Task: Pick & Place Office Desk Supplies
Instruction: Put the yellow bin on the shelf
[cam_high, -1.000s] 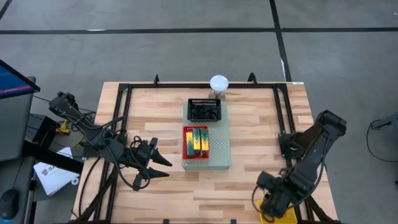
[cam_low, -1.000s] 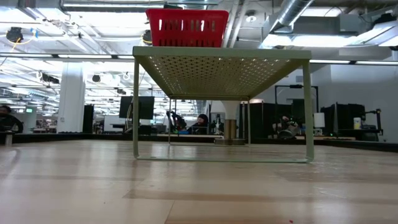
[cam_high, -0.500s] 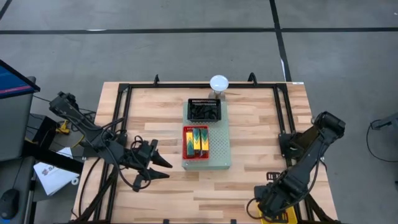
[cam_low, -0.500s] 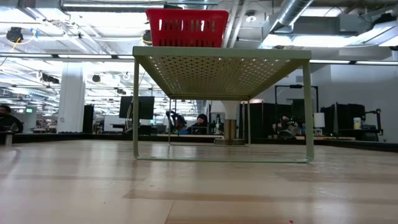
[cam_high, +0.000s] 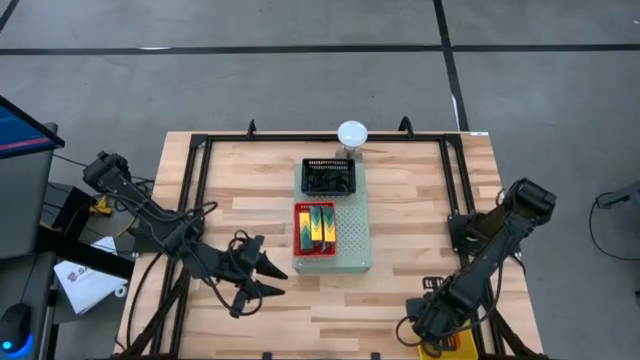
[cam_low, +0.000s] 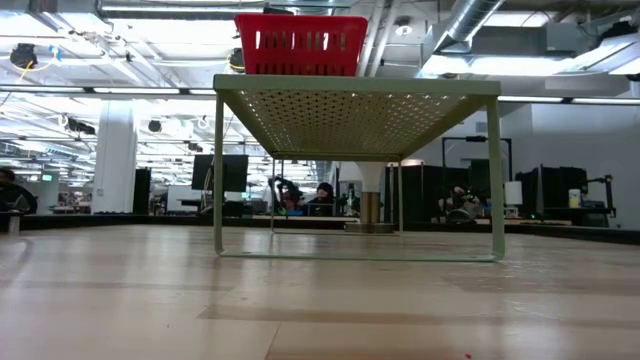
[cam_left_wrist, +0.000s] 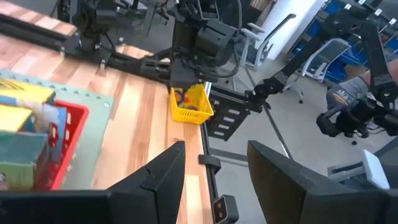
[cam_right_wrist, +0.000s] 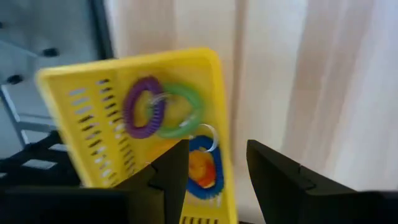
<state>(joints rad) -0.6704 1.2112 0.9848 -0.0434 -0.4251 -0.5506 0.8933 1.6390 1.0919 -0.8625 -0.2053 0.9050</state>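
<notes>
Your right claw (cam_high: 428, 322) sits at the desk's near right corner, right over a yellow basket (cam_right_wrist: 134, 124) that the arm mostly hides from above; only a yellow sliver shows there. The right wrist view looks into that basket: a purple band loop (cam_right_wrist: 142, 107), a green band loop (cam_right_wrist: 180, 111), a blue band loop (cam_right_wrist: 202, 171) and an orange one (cam_right_wrist: 200, 167) lie in it, the last two partly cut off behind the claw's fingers (cam_right_wrist: 171, 180), which stand spread with nothing between them.

Your left claw (cam_high: 262, 277) hovers over the wooden desk (cam_high: 410, 200) left of the pale-green perforated board (cam_high: 355, 245), its fingers spread and empty.

On that board a red basket (cam_high: 314, 228) holds yellow-green and teal printed boxes (cam_high: 315, 224); a black basket (cam_high: 329, 177) stands just beyond it, and you cannot make out its dark contents. A white dome (cam_high: 351, 132) stands at the far edge.

The low view shows the board as a raised shelf, the red basket on top, bare wood below, and neither arm. Behind it lies an open workshop with ceiling ducts, monitors and seated people.
</notes>
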